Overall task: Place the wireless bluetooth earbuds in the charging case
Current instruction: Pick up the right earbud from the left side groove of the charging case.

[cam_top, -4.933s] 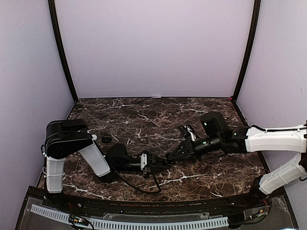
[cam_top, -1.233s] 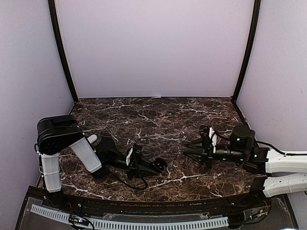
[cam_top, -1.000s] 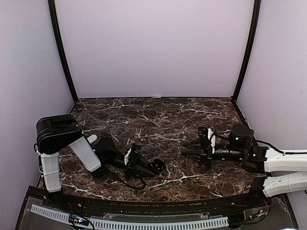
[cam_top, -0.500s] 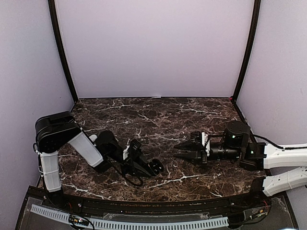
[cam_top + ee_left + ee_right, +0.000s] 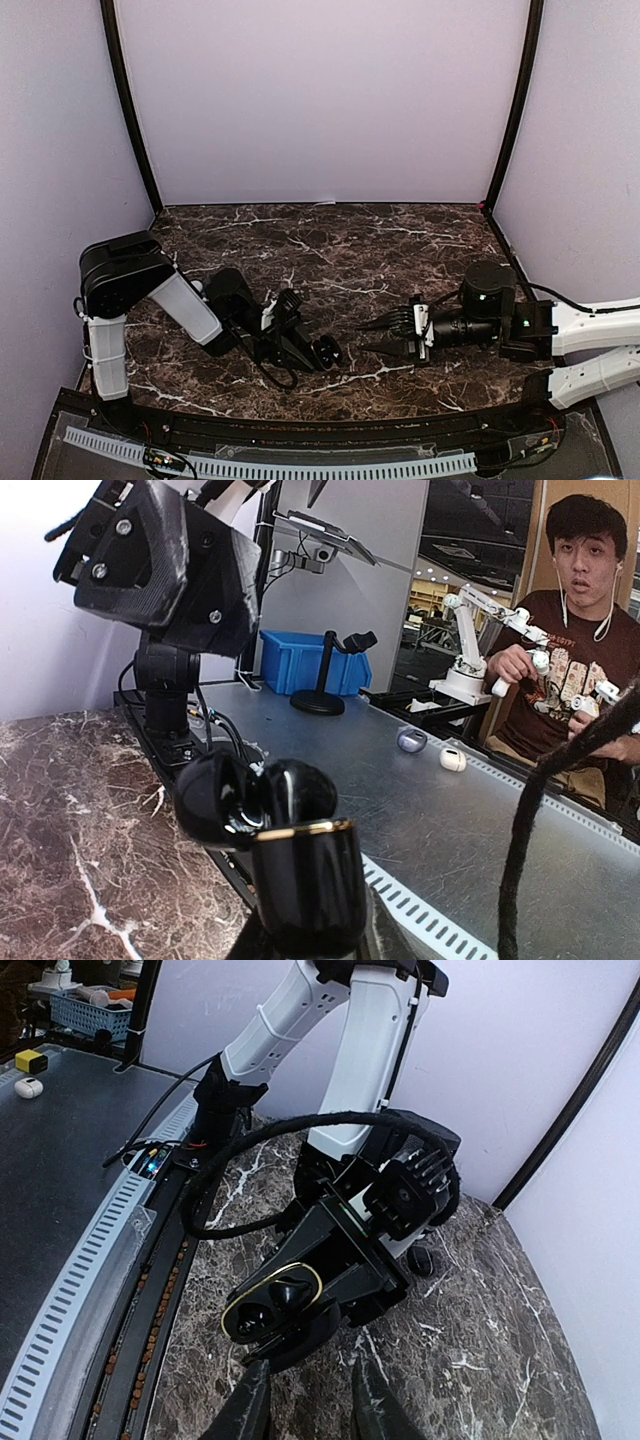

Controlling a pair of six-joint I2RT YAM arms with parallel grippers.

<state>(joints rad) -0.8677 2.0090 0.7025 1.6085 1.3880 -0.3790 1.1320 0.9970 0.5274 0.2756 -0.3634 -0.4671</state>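
Near middle of the marble table (image 5: pixel 330 250): my left gripper (image 5: pixel 303 345) is clamped on the base of the charging case (image 5: pixel 272 1300). The lid is open and the gold-rimmed mouth is turned right. A dark rounded form in one well appears to be an earbud (image 5: pixel 292 1291); the other well appears to hold one too. My right gripper (image 5: pixel 310 1370) faces the case from nearby, jaws apart, nothing visible between them. Farther back, a small dark object (image 5: pixel 422 1258) lies on the marble; I cannot identify it. Assessment: an earbud is light, hard, glossy and liable to slip, so I pinch it gently across the body.
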